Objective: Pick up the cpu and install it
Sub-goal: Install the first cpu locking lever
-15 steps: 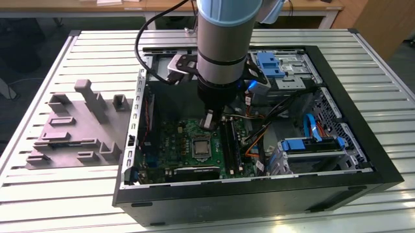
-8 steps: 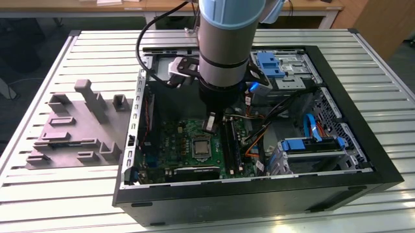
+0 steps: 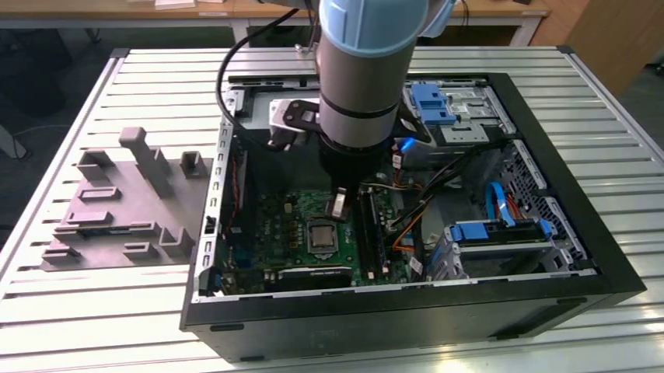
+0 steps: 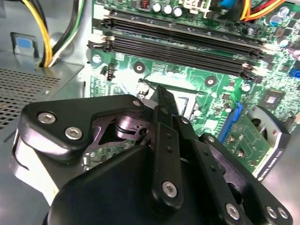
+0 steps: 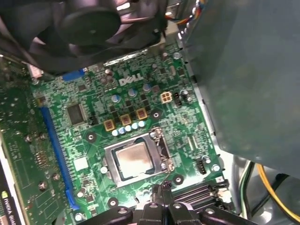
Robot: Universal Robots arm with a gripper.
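Hovering over the green board (image 3: pixel 311 225) inside the open computer case (image 3: pixel 581 233), the end effector (image 3: pixel 337 203) hangs just above the socket (image 5: pixel 136 159) with its fingers pressed together and nothing between them. The cpu (image 5: pixel 135 159), a pale silver square, lies flat in that socket, seated within the metal frame. In the exterior view the socket sits at about 6 o'clock from the arm (image 3: pixel 363 78). The grey tray (image 3: pixel 114 210) rests on the desk (image 3: pixel 93 326), at 9 o'clock from the case. Judged from this, placement is done; whether the frame is latched cannot be told.
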